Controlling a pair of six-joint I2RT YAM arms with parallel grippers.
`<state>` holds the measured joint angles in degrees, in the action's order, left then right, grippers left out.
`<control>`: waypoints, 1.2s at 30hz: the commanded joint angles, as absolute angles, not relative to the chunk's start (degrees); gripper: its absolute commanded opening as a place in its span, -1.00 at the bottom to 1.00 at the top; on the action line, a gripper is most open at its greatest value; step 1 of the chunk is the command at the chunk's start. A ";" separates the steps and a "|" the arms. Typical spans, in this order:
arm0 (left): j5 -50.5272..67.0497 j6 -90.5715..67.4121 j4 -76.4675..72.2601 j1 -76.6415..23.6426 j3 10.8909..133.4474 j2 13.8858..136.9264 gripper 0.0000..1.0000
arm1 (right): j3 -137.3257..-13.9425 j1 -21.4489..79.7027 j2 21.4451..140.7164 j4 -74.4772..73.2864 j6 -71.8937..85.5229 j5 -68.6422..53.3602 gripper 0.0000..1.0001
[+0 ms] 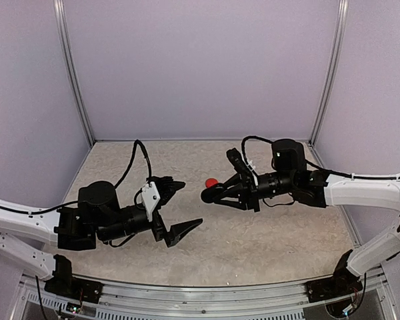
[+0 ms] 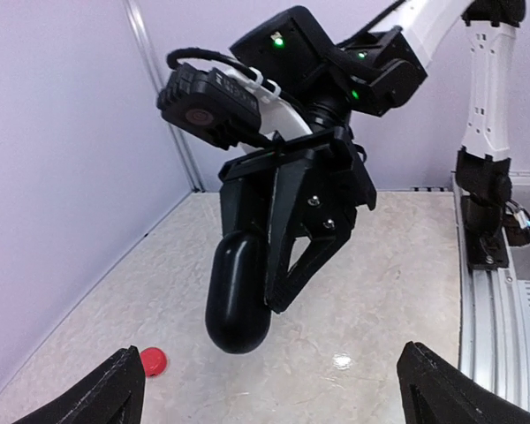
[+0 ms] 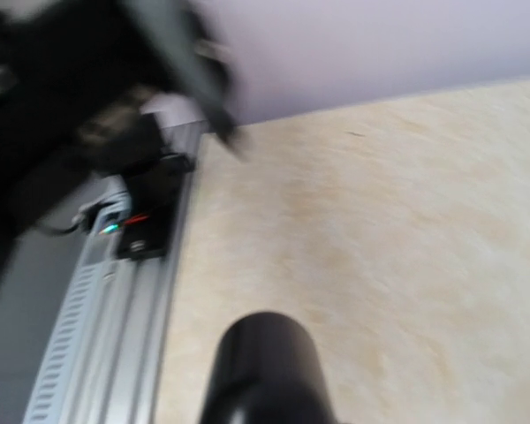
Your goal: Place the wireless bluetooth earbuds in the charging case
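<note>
My right gripper (image 1: 217,195) is shut on a glossy black charging case (image 1: 208,194) and holds it in the air over the middle of the table. The left wrist view shows the case (image 2: 238,296) as a rounded capsule hanging end-down between the right fingers (image 2: 291,256). In the right wrist view the case (image 3: 265,371) fills the bottom edge and the picture is blurred. One small red disc (image 1: 211,182) lies on the table just behind the case, low on the left (image 2: 152,359) in the left wrist view. My left gripper (image 1: 183,208) stands wide open and empty, facing the case.
The beige tabletop (image 1: 267,233) is bounded by lilac walls at the back and sides. A metal rail (image 1: 207,300) with the arm bases runs along the near edge, and it also shows (image 2: 503,318) at the right of the left wrist view.
</note>
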<state>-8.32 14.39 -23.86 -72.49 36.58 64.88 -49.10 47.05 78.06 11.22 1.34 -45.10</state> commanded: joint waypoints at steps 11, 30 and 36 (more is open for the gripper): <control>-30.44 5.96 -39.04 -68.04 33.16 66.25 0.98 | -47.89 37.56 94.68 21.51 25.89 -43.11 -0.91; -32.76 2.45 -42.31 -67.89 31.53 68.56 0.98 | -61.00 33.78 118.45 26.49 36.80 -39.86 -0.90; -33.41 2.01 -42.44 -67.89 30.98 68.25 0.98 | -63.81 33.44 122.30 28.04 40.80 -38.49 -0.82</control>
